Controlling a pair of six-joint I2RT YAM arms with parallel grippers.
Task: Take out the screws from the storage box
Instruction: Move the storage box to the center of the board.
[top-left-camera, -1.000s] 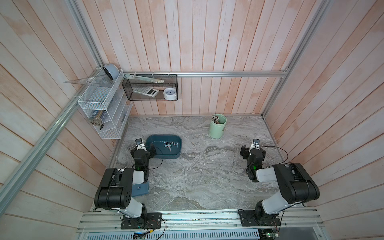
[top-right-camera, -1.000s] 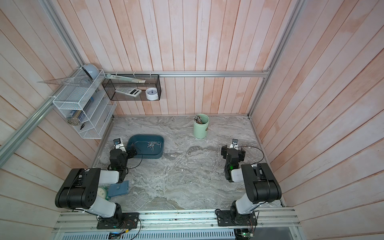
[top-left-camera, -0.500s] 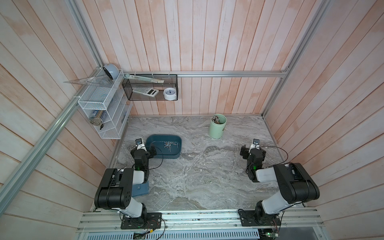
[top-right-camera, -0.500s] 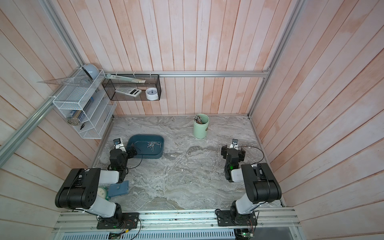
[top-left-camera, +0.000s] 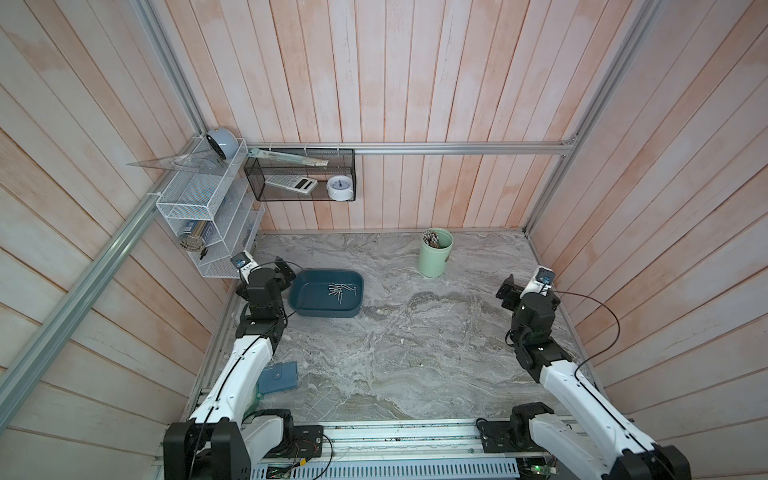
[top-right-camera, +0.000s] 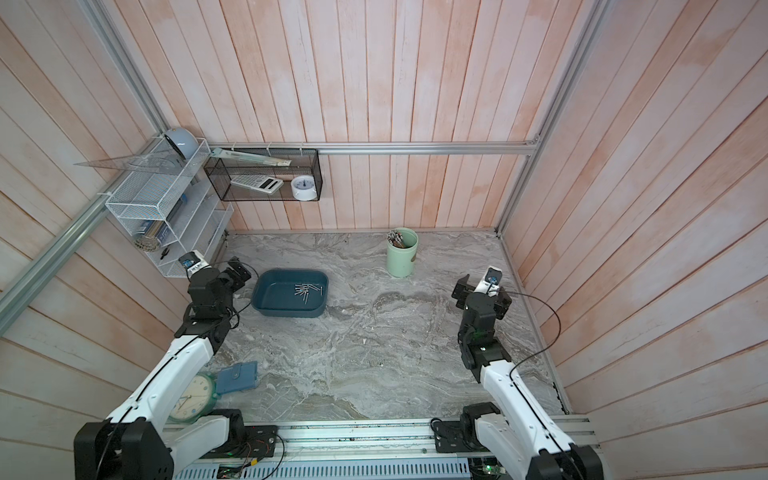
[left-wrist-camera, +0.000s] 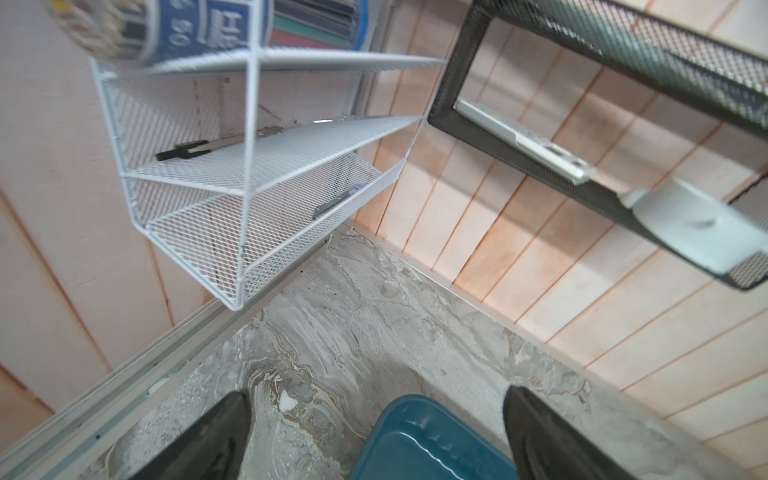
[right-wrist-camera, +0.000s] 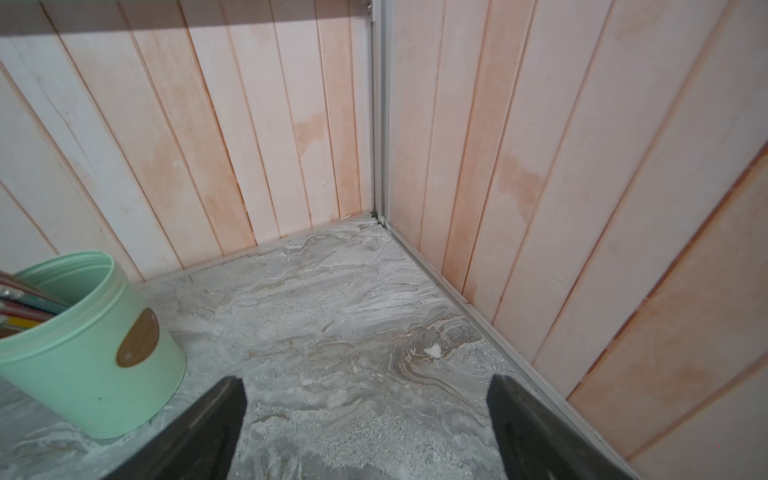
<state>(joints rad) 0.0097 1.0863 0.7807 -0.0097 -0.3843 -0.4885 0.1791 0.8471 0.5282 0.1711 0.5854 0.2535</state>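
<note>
Both grippers have risen since the earlier frames. Left gripper (left-wrist-camera: 376, 392) keeps its jaws spread wide, empty, just beside the storage box (top-left-camera: 322, 312) on the table (top-left-camera: 395, 340). Right gripper (right-wrist-camera: 365, 380), well apart, is spread and empty too. All screws (top-left-camera: 338, 289) lie inside the box.

A robot test cell dressed as a study corner: pale pink wooden plank walls (top-left-camera: 415, 83) on silver aluminium rails (top-left-camera: 457, 147), grey marble-patterned desk (top-left-camera: 395, 353), white wire-mesh wall shelves (top-left-camera: 195, 195), black wire-mesh basket (top-left-camera: 257, 183) holding a white calculator (top-left-camera: 291, 184).
</note>
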